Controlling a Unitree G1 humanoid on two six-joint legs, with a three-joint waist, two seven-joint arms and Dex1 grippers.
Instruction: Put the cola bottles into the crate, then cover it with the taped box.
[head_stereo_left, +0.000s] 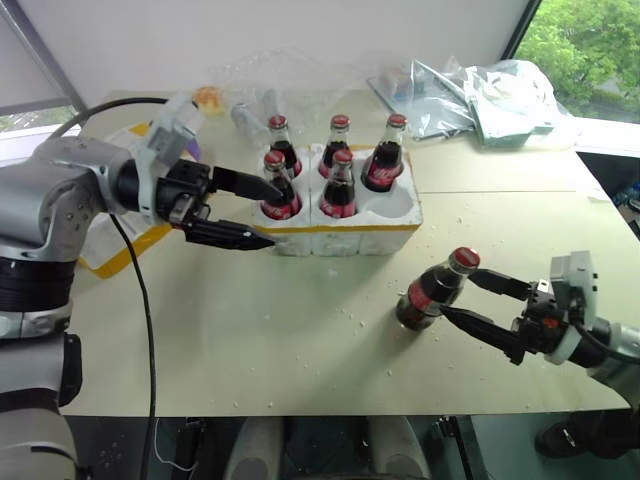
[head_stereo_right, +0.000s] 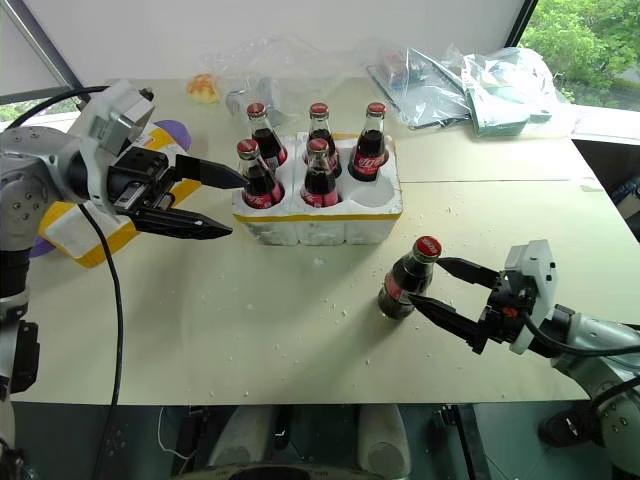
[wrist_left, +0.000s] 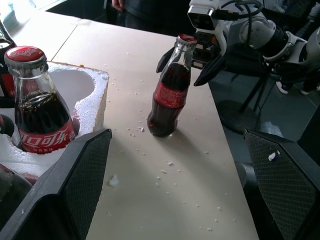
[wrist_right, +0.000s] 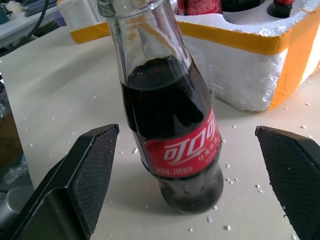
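Sixth cola bottle (head_stereo_left: 437, 289) (red cap, dark fill) stands between the spread right pincer (head_stereo_left: 478, 300); left pincer (head_stereo_left: 268, 213) gapes too.

A: What's the left arm (head_stereo_left: 70, 190) made of?
B: Silver-grey shells, black joints, a black cable (head_stereo_left: 135, 290) hanging loose.
A: The claws?
B: Left claw (head_stereo_left: 268, 215) and right claw (head_stereo_left: 470, 300): long black fingers, cross-hatched pads (wrist_left: 87, 175), white wrist blocks.

Between the right claw's (head_stereo_left: 478, 301) black fingers, a dark cola bottle (head_stereo_left: 433, 290) is showing its red cap and label; beyond, the white crate (head_stereo_left: 345, 220) is wearing yellow tape.
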